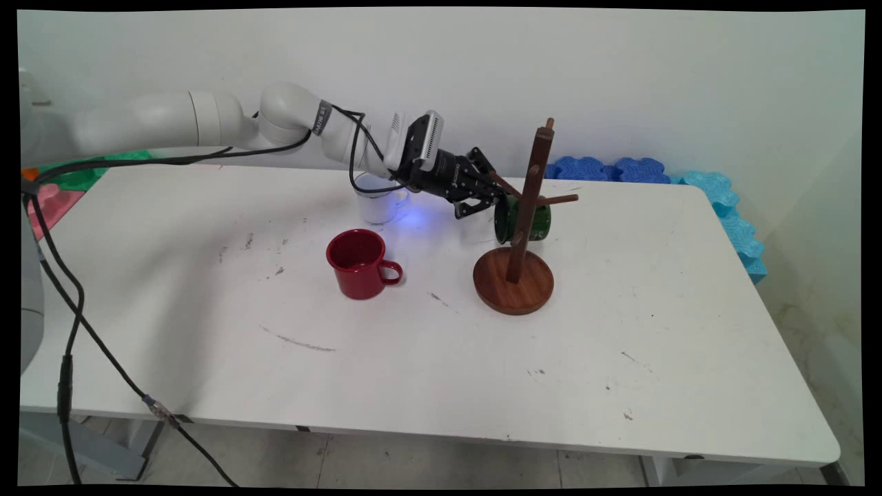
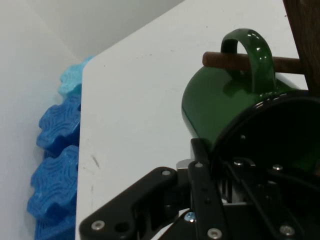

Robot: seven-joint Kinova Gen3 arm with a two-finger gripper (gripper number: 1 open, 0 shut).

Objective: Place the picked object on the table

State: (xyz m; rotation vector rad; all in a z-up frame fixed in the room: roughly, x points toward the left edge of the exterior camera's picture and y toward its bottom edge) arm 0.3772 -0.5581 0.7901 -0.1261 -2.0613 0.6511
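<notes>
1. Altogether, 3 mugs and 1 wooden mug tree [image 1: 513,275] stand on the white table [image 1: 427,365]: 1 red mug [image 1: 360,264], 1 white mug [image 1: 377,200] and 1 green mug [image 1: 521,220].
2. The gripper [image 1: 490,195] is clamped on the green mug's rim, 1 finger inside the mouth in the hand view, holding it on its side against the tree's post.
3. The green mug's handle [image 2: 250,55] is looped over 1 wooden peg [image 2: 225,61] of the tree, about halfway up the post, above the round base.
4. The white mug stands just behind the arm's wrist, partly hidden by it; the red mug stands upright nearer the camera, left of the tree and well apart from the gripper.
5. Blue foam pieces [image 1: 606,169] line the table's far right edge.
</notes>
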